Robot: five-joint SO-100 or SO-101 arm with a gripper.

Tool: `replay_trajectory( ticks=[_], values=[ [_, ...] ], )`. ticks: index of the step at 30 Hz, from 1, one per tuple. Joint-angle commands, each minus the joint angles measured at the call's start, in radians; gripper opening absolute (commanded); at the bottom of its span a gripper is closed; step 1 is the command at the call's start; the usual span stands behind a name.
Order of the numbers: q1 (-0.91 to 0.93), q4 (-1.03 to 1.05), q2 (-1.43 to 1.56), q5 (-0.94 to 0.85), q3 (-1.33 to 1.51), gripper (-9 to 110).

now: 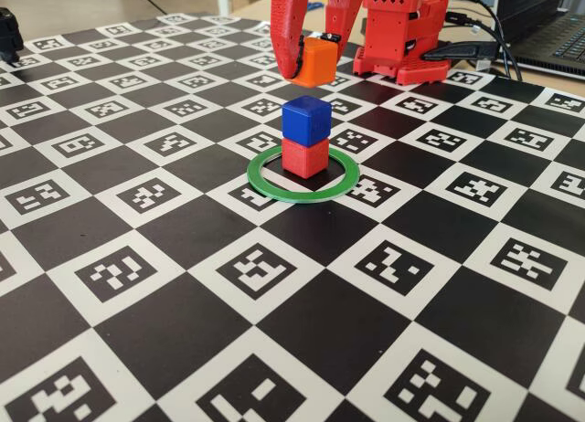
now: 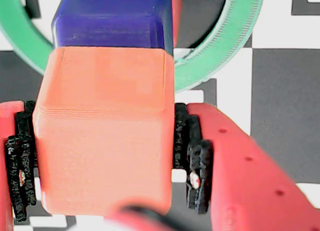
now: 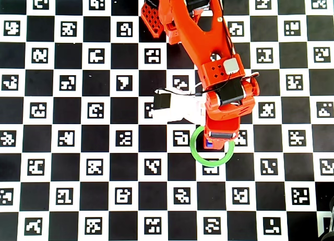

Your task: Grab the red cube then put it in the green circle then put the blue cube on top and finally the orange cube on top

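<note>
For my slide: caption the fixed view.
Gripper holds orange cube above blue cube stacked on red cube.

A black-and-white chequered board (image 1: 183, 230), its white squares printed with black marker codes, is seen throughout. At the fixed view's centre, a green circle (image 1: 265, 190), red cube (image 1: 304, 157) and blue cube (image 1: 304, 121) are shown; above, an orange cube (image 1: 321, 62) and red arm (image 1: 393, 29).

text: none readable | board (image 1: 183, 230): black-white coded marker squares only, no letters or numbers
</note>
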Motion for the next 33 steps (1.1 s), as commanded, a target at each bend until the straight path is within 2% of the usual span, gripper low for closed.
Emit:
replay_trajectory(
  ticks=[1, 29, 33],
  values=[
    [0.008, -0.014, 0.025, -0.005, -0.011, 6],
    [0.008, -0.072, -0.005, -0.011, 0.034, 6],
    [0.008, -0.075, 0.002, -0.018, 0.04, 14]
  ],
)
